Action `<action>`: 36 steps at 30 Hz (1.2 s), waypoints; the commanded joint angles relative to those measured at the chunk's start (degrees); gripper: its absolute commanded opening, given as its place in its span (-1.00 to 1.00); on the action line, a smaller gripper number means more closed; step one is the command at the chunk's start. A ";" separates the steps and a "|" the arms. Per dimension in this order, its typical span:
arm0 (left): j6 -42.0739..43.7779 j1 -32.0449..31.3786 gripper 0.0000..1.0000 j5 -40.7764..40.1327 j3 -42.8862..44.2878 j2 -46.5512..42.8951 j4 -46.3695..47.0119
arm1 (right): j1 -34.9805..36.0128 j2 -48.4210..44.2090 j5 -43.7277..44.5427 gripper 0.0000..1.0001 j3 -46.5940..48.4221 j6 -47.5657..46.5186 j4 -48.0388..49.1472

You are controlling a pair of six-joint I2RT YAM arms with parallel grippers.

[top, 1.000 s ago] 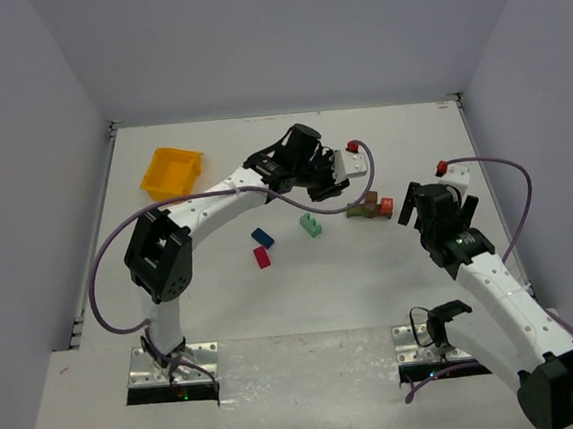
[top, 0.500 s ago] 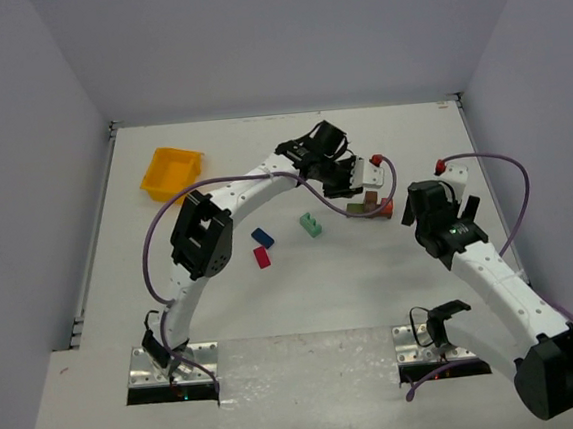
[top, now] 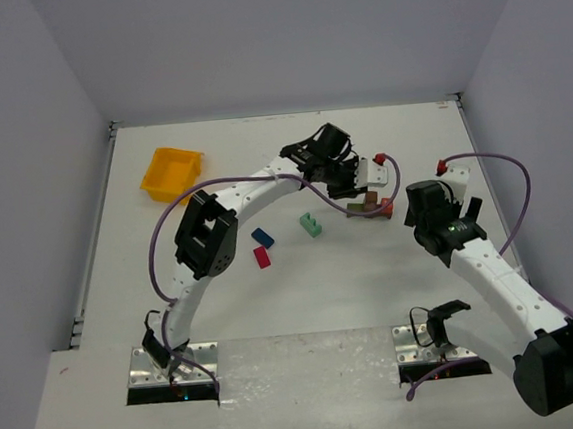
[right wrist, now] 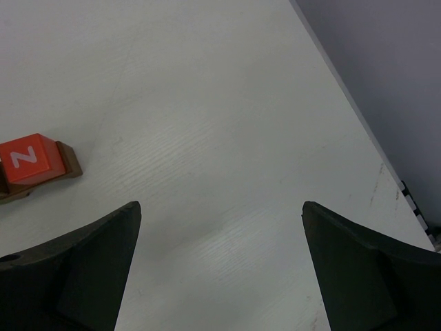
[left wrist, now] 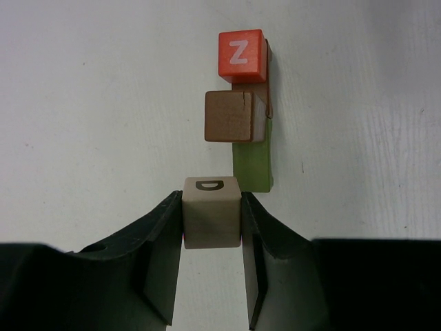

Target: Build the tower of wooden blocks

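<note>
My left gripper (left wrist: 211,200) is shut on a tan cube (left wrist: 211,217) marked D and hangs above the table beside the block cluster. Just beyond it lies an olive flat block (left wrist: 252,165). A brown cube (left wrist: 231,116) and a red cube (left wrist: 240,55) marked Z sit on a brown plank (left wrist: 268,76). From above, the left gripper (top: 364,180) hovers over this cluster (top: 371,205). My right gripper (right wrist: 220,207) is open and empty, just right of the cluster, with the red cube (right wrist: 27,157) at its left. A teal block (top: 311,225), a blue block (top: 262,237) and a red block (top: 262,258) lie loose.
A yellow-orange tray (top: 171,172) stands at the back left. The table's right edge (right wrist: 358,117) and the grey wall run close to the right gripper (top: 438,199). Purple cables loop off both arms.
The left arm swung right with the tan cube and now hangs over the cluster, still moving slowly. The right arm edged slightly left, jaws still wide.
</note>
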 commanded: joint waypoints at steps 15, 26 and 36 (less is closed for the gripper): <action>-0.65 -1.89 -1.00 -1.54 -0.76 2.67 3.81 | 0.18 1.58 7.74 0.97 3.64 3.90 -3.77; -1.94 -2.15 -1.00 -3.54 -3.17 2.55 5.26 | 0.18 5.05 10.86 0.97 6.12 7.83 -8.24; -3.04 -2.75 -0.88 -4.18 -3.62 2.66 7.59 | 0.18 7.29 12.80 0.97 8.08 10.85 -13.57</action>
